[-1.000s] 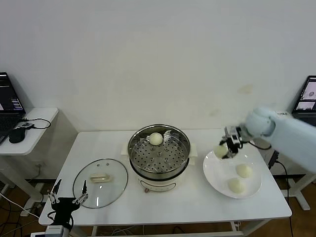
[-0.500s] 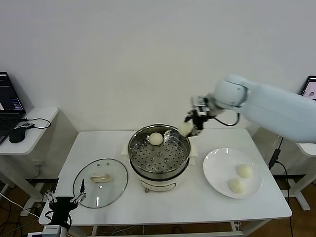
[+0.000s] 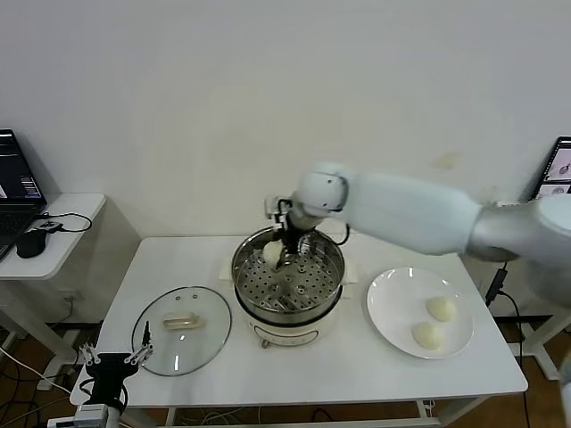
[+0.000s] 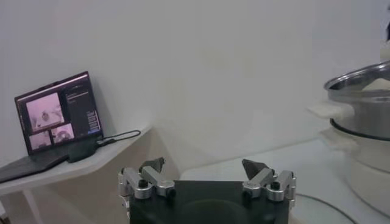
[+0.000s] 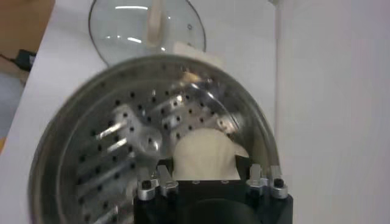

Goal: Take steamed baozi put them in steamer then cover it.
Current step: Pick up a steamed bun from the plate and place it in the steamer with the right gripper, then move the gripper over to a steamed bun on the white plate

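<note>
Right claw (image 3: 279, 256) down inside the steamer (image 3: 287, 275), at the far-left part of the tray, closed on a bun (image 3: 271, 253) held just above the perforations; in the right wrist view, same bun (image 5: 204, 155) between the fingers, close to the steel wall (image 5: 256, 125), tray holes open on the near side. Right arm reaching across from the right, over the far rim. Another bun lies behind the claw. Most of the tray bare toward the front and right, room left there.

Plate (image 3: 385, 314) right of the steamer, near but apart, with two buns: one (image 3: 441, 308) toward the far right, one (image 3: 426, 333) nearer the front, just beside each other. Plate's left half bare. Plate's front rim close to the tabletop (image 3: 339, 366) edge.

Lid (image 3: 181, 329) flat on the tabletop left of the steamer, handle up, its rim just beside the white base, its front edge near the tabletop's front-left corner.

Left claw (image 3: 114, 359) parked low off the front-left corner, below the lid, fingers spread apart; in the left wrist view, claw (image 4: 205, 178) open, with nothing between the tips
</note>
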### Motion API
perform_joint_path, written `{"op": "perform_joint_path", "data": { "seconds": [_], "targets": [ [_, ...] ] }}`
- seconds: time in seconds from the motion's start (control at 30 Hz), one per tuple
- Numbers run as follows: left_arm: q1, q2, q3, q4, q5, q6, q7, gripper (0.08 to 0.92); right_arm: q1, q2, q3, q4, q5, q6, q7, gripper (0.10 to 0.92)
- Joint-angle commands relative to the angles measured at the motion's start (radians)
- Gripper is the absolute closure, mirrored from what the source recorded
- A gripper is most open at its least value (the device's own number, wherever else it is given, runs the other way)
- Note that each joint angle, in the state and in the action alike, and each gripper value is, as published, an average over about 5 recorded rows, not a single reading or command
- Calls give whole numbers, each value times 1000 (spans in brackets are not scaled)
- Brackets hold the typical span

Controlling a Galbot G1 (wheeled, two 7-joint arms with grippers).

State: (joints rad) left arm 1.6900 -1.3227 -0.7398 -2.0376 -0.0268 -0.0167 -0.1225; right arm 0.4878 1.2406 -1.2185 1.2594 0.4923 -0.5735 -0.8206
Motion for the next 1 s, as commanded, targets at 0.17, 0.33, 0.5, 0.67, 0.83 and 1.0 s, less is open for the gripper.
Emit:
{"op": "perform_joint_path", "data": {
  "seconds": [0.17, 0.33, 0.5, 0.67, 0.83, 1.0],
  "targets": [
    [-3, 5, -1, 11, -2, -3, 0, 177, -100, 183, -1, -159, -26, -52, 25, 389],
    [-4, 5, 0, 12, -3, -4, 0, 177, -108, 176, -3, -158, -27, -62, 31, 384],
    [-4, 6, -2, 9, -4, -3, 1, 177, -74, 126, -2, -107, -21, -53, 13, 278],
    [-2, 5, -4, 5, -4, -2, 1, 177, 29, 10, 1, -2, -37, -1, -88, 209],
    [-1, 5, 0, -7, 0, 4, 4, 177, 153, -195, -35, 142, -124, 113, -231, 203],
    [2, 3, 5, -18, 7, 9, 6, 177, 204, -411, -57, 262, -235, 237, -334, 203]
  ]
}}
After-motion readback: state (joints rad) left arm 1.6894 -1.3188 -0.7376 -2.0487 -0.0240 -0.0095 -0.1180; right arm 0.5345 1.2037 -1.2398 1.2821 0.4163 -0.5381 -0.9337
